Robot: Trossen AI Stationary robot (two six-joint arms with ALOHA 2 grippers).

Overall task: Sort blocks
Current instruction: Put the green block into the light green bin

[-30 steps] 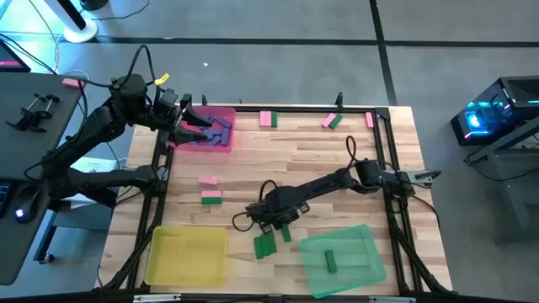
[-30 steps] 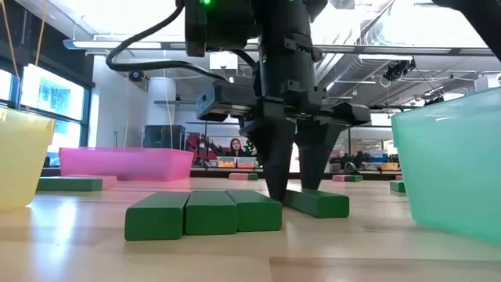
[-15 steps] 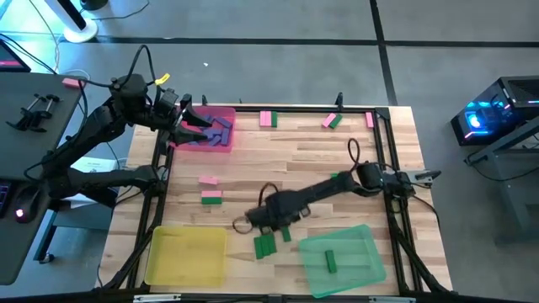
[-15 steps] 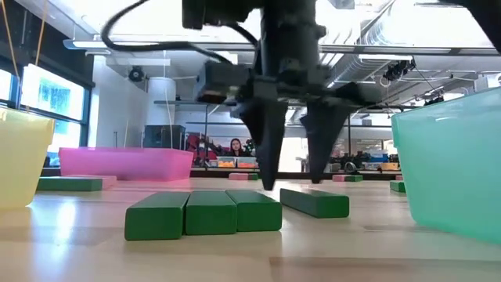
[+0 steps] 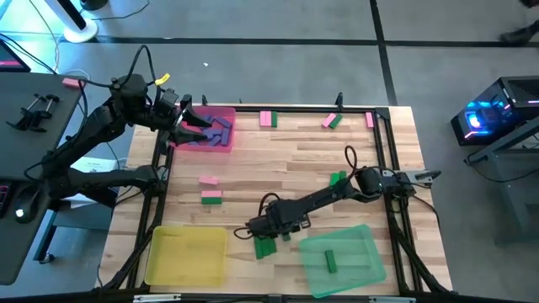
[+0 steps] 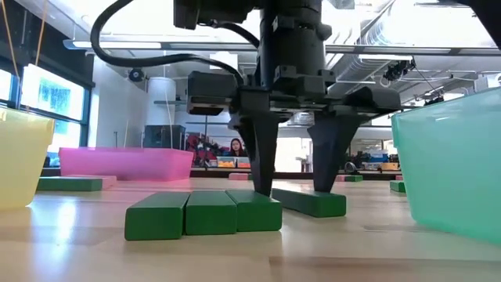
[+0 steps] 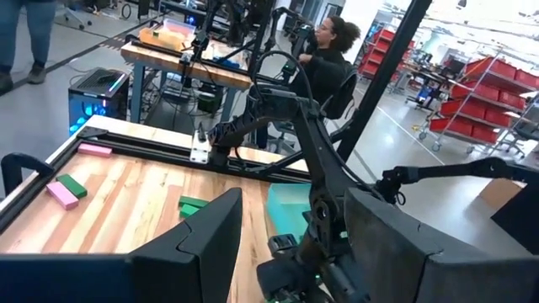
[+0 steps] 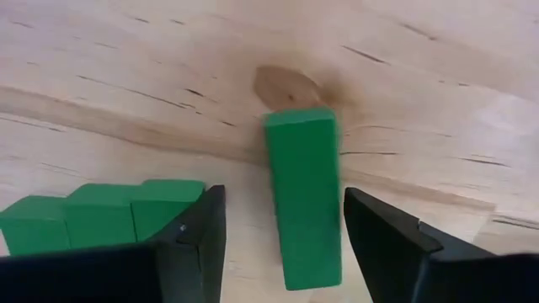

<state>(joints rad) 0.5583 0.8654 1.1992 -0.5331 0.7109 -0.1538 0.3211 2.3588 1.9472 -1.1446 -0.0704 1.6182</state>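
My right gripper [image 5: 268, 229] points down, open, low over the table near its front. Its fingers stand on either side of a single green block [image 8: 305, 198] that lies flat on the wood; neither finger touches it in the wrist view. Three more green blocks [image 6: 203, 213] lie side by side in a row just beside one finger [image 8: 189, 244]. My left gripper [image 5: 195, 126] hovers open over the pink tray [image 5: 227, 118] at the far left, which holds several purple-blue blocks [image 5: 212, 135]. Nothing is between its fingers [image 7: 202, 244].
A green tray [image 5: 362, 269] with one green block [image 5: 330, 261] sits at the near right, and a yellow tray [image 5: 187, 255] at the near left. Loose pink and green blocks lie at mid-left [image 5: 210, 189], along the far edge [image 5: 268, 119] and by the right arm [image 5: 337, 178].
My right gripper has moved toward the table's near edge, rolled about its downward axis and opened wider. Its fingers now straddle the single green block. The blocks have stayed in place.
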